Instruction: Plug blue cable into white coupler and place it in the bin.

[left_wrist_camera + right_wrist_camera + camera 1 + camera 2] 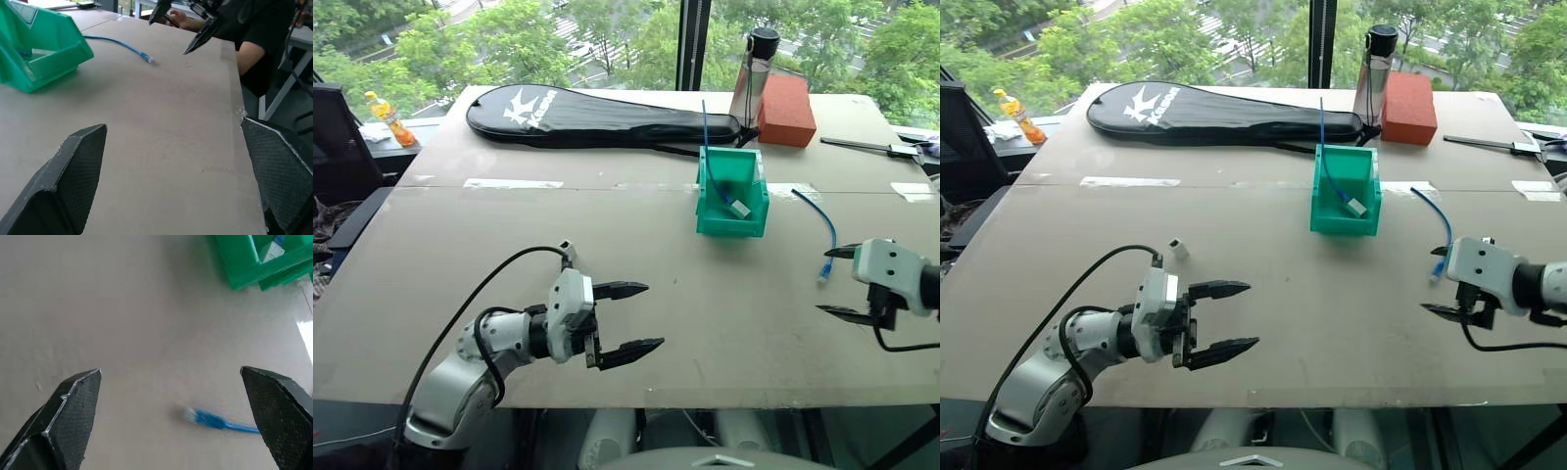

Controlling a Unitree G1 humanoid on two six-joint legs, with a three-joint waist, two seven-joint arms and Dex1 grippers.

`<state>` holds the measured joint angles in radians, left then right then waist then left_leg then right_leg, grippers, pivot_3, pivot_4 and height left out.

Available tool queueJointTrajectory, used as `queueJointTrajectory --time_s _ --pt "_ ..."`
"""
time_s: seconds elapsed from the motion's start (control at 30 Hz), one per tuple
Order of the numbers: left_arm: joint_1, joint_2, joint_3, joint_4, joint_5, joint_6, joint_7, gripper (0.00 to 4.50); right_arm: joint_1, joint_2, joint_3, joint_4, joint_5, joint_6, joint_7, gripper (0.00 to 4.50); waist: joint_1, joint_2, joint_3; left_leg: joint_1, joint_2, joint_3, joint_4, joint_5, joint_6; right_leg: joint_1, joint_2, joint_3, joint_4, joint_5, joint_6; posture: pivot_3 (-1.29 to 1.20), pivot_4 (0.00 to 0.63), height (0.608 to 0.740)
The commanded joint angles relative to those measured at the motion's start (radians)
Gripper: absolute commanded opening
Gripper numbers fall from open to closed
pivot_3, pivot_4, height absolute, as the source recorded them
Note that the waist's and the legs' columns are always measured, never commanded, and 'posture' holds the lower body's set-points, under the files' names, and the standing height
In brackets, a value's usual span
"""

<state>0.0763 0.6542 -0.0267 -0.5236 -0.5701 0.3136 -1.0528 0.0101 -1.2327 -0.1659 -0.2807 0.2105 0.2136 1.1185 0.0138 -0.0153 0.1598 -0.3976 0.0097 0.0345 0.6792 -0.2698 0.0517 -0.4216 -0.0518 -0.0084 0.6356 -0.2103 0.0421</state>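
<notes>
1. On the left, the left gripper hovers just above the bare brown desk, pointing sideways toward the middle. Its two black jaws stand wide apart and hold nothing.
2. Just behind that arm, the white coupler sits alone on the desk, a tiny boxy block near the gripper's wrist and untouched.
3. Further back, a long black racket cover lies across the far side of the desk.
4. In the middle, the bin stands upright, teal-green. It already holds a different, straighter blue cable with a greyish coupler at its end; that one is not the job here.
5. Behind the bin stand a bottle and a red block.
6. To the right of the bin, the blue cable lies loose in a gentle curve, one plug end close to the right gripper.
7. At the far right, the right gripper tilts downward just beside that plug end, jaws wide apart and empty.
8. My reading: the task is at its start, with the pick-up of both parts pending. Next, the right jaws probably need to drop over the cable near its plug, while the left arm must swing back to reach the coupler.
</notes>
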Motion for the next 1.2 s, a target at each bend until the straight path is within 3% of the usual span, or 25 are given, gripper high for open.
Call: queueJointTrajectory --time_s 0.03,0.23,0.4,0.57,0.6,0.63,1.0,1.13,1.2 --pt "-0.007 -0.007 -0.019 0.006 0.012 -0.050 -0.028 4.48 -0.270 -0.026 0.241 0.298 -0.273 -0.346 0.109 4.50 -0.004 0.000 0.000 0.001 0.000 0.000 0.000 0.000 0.000 0.001 0.001 0.000 -0.001 0.000 0.000 0.00 0.150 0.740" --pt "0.020 -0.021 -0.036 -0.004 0.030 -0.077 -0.015 4.48 -0.636 0.075 0.495 0.706 -0.557 -0.752 0.116 4.50 -0.007 0.002 0.003 0.000 0.001 0.005 -0.003 0.000 0.000 -0.001 0.002 0.003 -0.004 0.002 -0.004 0.00 0.150 0.740" --pt "0.036 -0.023 -0.033 -0.002 0.051 -0.101 -0.001 4.48 -0.787 0.131 0.586 0.849 -0.648 -0.949 0.106 4.50 -0.003 0.004 0.004 -0.001 0.001 0.007 -0.005 0.000 -0.001 -0.001 0.001 0.005 -0.007 0.003 -0.004 0.00 0.150 0.740" --pt "0.053 -0.027 -0.039 -0.011 0.062 -0.115 0.016 4.48 -0.827 0.146 0.628 0.900 -0.658 -1.035 0.147 4.50 -0.001 0.004 0.004 0.000 0.001 0.008 -0.005 0.000 0.000 -0.001 0.000 0.005 -0.008 0.003 -0.004 0.00 0.150 0.740" --pt "0.056 -0.027 -0.039 -0.013 0.063 -0.116 0.019 4.50 -0.829 0.147 0.632 0.904 -0.658 -1.046 0.151 3.99 -0.001 0.004 0.004 0.000 0.000 0.008 -0.005 0.000 0.000 -0.001 0.000 0.005 -0.008 0.003 -0.004 0.00 0.150 0.740" --pt "0.059 -0.028 -0.039 -0.014 0.064 -0.117 0.022 4.50 -0.830 0.151 0.632 0.907 -0.653 -1.050 0.152 3.78 -0.002 0.004 0.004 0.000 0.000 0.008 -0.005 0.000 0.000 -0.001 -0.001 0.005 -0.008 0.003 -0.004 0.00 0.150 0.740" --pt "0.065 -0.022 -0.040 -0.019 0.070 -0.125 0.033 4.50 -0.836 0.186 0.633 0.927 -0.631 -1.042 0.198 3.78 -0.003 0.004 0.004 0.001 0.001 0.008 -0.005 -0.001 0.001 0.000 -0.003 0.006 -0.007 0.003 -0.004 0.00 0.150 0.740" --pt "0.062 -0.020 -0.039 -0.021 0.073 -0.122 0.041 4.50 -0.867 0.216 0.658 0.975 -0.702 -1.070 0.161 2.63 -0.008 0.004 0.004 0.002 0.001 0.008 -0.005 -0.001 0.001 0.000 -0.003 0.006 -0.007 0.003 -0.005 0.00 0.150 0.740" --pt "0.060 -0.018 -0.037 -0.024 0.073 -0.118 0.044 4.50 -0.870 0.232 0.667 0.989 -0.710 -1.074 0.164 2.44 -0.025 0.003 0.003 0.005 0.001 0.008 -0.005 -0.001 0.002 0.004 -0.003 0.006 -0.007 0.004 -0.005 0.00 0.150 0.740"
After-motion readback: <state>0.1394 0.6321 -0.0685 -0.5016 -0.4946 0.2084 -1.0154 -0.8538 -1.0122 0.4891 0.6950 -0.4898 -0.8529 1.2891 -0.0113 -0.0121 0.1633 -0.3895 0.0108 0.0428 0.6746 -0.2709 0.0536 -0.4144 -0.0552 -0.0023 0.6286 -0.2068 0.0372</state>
